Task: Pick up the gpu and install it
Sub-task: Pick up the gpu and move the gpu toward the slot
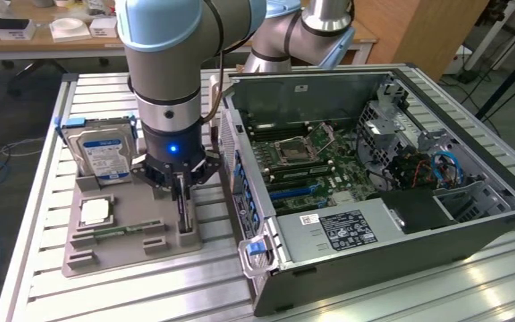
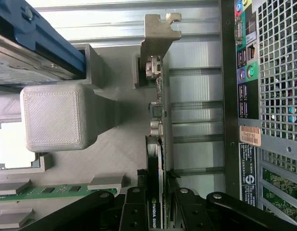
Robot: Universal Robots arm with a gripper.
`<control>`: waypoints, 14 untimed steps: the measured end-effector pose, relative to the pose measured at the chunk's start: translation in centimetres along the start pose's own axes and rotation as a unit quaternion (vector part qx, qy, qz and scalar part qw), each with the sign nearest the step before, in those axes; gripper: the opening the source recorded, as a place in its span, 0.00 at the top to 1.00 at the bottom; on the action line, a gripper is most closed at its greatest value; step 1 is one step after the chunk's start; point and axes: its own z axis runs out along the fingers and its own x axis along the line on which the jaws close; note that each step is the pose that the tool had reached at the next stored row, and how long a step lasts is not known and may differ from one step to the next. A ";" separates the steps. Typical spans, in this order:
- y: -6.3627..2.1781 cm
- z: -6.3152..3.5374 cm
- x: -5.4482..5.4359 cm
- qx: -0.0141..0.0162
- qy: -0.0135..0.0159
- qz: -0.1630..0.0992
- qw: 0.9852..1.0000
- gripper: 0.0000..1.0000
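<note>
At the edge of the grey holder nearest the computer case, the gripper is reaching straight down and clasping the gpu. Its two black fingers are pressing on opposite faces, and the jaws are drawn in to the card's thickness. The gpu is standing on its long edge in a narrow slot of the holder, apparently not yet lifted out. Judged from here, a pull not square to the slot is risking a jam or a tilt, a narrow hold on smooth faces is inviting slippage, and the case's rear panel, just beside the card, is leaving little room for sideways drift. The card is showing as a thin dark board with a silver metal bracket at one end. Farther across the holder, a hard drive is standing upright.
</note>
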 end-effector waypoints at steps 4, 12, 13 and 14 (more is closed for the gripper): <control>0.00 0.00 0.0 0.000 0.000 0.000 1.000 0.74; 0.00 0.00 0.0 0.000 0.000 0.000 1.000 0.74; 0.00 0.00 0.0 0.000 0.000 0.000 1.000 0.74; 0.00 0.00 0.0 0.000 0.000 0.000 1.000 0.74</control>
